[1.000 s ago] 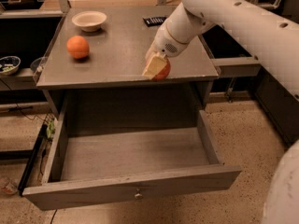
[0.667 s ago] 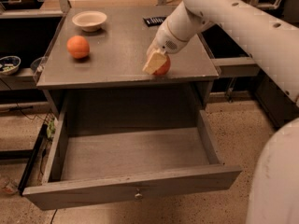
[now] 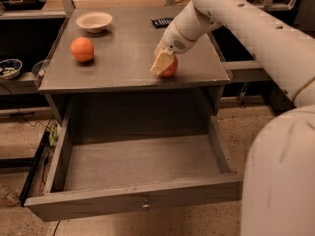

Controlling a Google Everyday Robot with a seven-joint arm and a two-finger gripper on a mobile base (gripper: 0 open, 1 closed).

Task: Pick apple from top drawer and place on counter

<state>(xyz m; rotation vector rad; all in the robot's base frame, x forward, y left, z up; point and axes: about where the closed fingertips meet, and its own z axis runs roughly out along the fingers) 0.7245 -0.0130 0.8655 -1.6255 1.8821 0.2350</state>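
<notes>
Camera view shows our gripper (image 3: 164, 65) clamped on the apple (image 3: 172, 69), which we hold at the counter (image 3: 123, 53) near its front edge toward the right corner, low enough, we judge, to release without it rolling into the open top drawer (image 3: 133, 203).

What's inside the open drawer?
In the top drawer only bare grey floor shows; its front panel hides the nearest strip. The gripper is at the apple on the counter.

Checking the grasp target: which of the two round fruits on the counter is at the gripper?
The reddish apple near the counter's front right, right against the gripper. The plain orange sits alone at the left.
</notes>
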